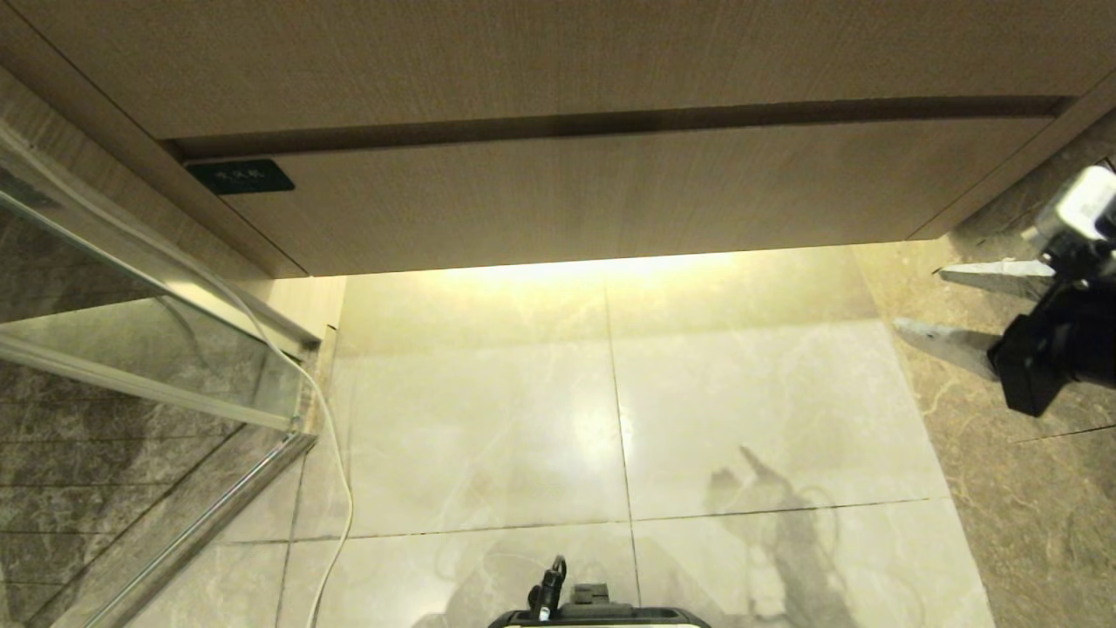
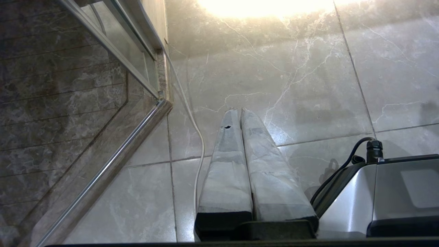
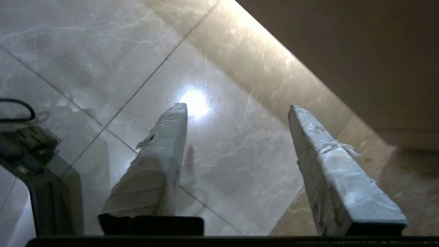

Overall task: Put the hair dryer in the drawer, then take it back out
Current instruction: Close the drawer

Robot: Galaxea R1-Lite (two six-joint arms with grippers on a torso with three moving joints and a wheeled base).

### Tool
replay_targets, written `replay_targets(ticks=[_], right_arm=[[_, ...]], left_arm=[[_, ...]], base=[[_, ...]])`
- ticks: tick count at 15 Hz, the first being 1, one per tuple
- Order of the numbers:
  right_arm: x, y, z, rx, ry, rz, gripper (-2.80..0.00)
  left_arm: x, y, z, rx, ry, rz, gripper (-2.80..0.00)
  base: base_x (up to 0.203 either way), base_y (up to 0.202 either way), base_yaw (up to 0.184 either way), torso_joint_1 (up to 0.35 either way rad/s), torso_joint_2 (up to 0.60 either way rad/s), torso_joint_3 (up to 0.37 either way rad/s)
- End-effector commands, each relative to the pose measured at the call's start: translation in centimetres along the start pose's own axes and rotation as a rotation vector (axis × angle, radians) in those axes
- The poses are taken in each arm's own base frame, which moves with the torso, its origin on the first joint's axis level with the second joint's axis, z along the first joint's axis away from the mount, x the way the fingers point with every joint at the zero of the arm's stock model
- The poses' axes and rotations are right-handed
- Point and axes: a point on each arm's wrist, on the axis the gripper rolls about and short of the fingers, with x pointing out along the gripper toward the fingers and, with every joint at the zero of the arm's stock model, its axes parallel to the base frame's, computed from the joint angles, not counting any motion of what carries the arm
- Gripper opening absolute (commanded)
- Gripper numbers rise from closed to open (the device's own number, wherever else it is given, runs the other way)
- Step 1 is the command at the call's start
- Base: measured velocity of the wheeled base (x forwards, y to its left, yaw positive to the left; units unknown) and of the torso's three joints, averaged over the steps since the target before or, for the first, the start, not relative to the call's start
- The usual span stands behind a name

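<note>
The drawer is a wide light-brown wood-grain front with a small dark label at its left end. It sits flush in the cabinet, with only a dark gap along its top edge. The hair dryer is out of view. My right gripper hangs at the right edge of the head view, below the drawer's right end and above the floor. It is open with nothing between its taped fingers. My left gripper is parked low beside the base, shut and empty.
A plain wood-grain panel runs above the drawer. A glass shower screen with a metal rail stands at the left, and a white cable runs down beside it. Pale marble floor tiles lie below the cabinet. My base shows at the bottom.
</note>
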Motion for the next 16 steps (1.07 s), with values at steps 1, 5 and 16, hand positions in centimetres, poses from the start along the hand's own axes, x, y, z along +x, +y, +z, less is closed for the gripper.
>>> replay_targets(ticks=[1,5,16], right_arm=[[-3.9,1.5,0.5,-0.141,-0.111,0.0,0.0],[-2.3,1.8,1.3,-0.439,-0.141,0.031,0.0],[10.8,-0.4,7.3,-0.723,-0.288,-0.007,0.0]], left_arm=[[0.0,0.0,0.0,0.0,0.001,-0.001,-2.8],[0.0,0.0,0.0,0.0,0.001,-0.001,-2.8],[0.0,0.0,0.0,0.0,0.001,-0.001,-2.8]], base=[[0.0,0.0,0.0,0.0,0.0,0.0],[0.0,0.0,0.0,0.0,0.0,0.0],[0.0,0.0,0.0,0.0,0.0,0.0]])
